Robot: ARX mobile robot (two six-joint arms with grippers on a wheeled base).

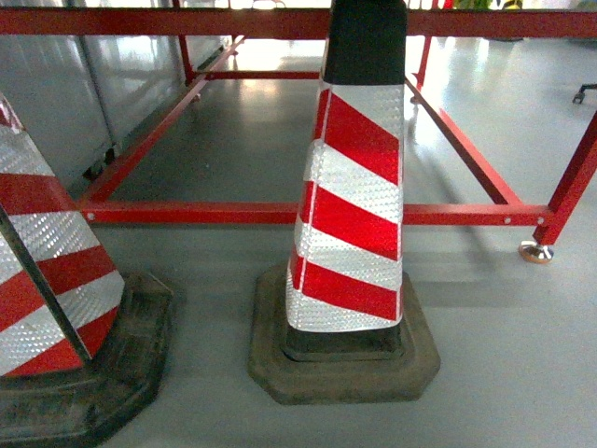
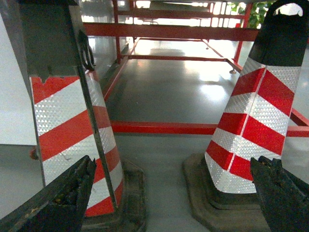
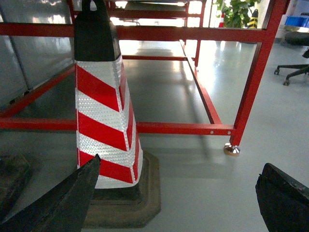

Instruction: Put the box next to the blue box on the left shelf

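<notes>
Facing a red-and-white striped traffic cone on a glossy grey floor, low to the ground. Left gripper open, dark fingers spread wide at the bottom corners of the left wrist view, nothing between them. Right gripper likewise open and empty, one finger low in front of the cone's black rubber base. Second striped cone just left of the first, also on a black base, cut off by the frame edge. Behind the cone, a red tube frame with a low rail running across at floor level and a metal foot at its right leg. Further back and to the cone's right, an office chair's wheeled base, a potted green plant and small blue trays. Large blue box and left shelf not visible in any view.
</notes>
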